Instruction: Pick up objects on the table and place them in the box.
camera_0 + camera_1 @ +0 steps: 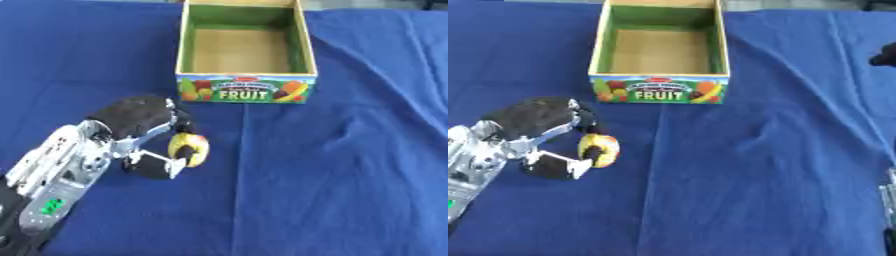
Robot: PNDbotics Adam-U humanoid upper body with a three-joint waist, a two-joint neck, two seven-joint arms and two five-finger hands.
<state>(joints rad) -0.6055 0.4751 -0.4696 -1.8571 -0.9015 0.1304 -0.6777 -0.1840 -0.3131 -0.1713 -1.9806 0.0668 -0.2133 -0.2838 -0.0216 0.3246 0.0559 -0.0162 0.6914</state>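
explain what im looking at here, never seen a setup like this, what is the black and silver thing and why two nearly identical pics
Both pictures come from a stereo camera in a humanoid robot's head, looking down: left eye view and right eye view of one moment. The black and silver thing is the robot's left hand, reaching in from the left. Its fingers and thumb are curled round a small yellow object, apparently toy fruit. On the blue cloth stands an open box labelled FRUIT, which looks empty. The right hand is not clearly seen.

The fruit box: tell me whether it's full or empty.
Empty. The box stands open-topped, and only its bare brown floor and green inner walls show; the yellow fruit is outside, in the left hand's fingers.
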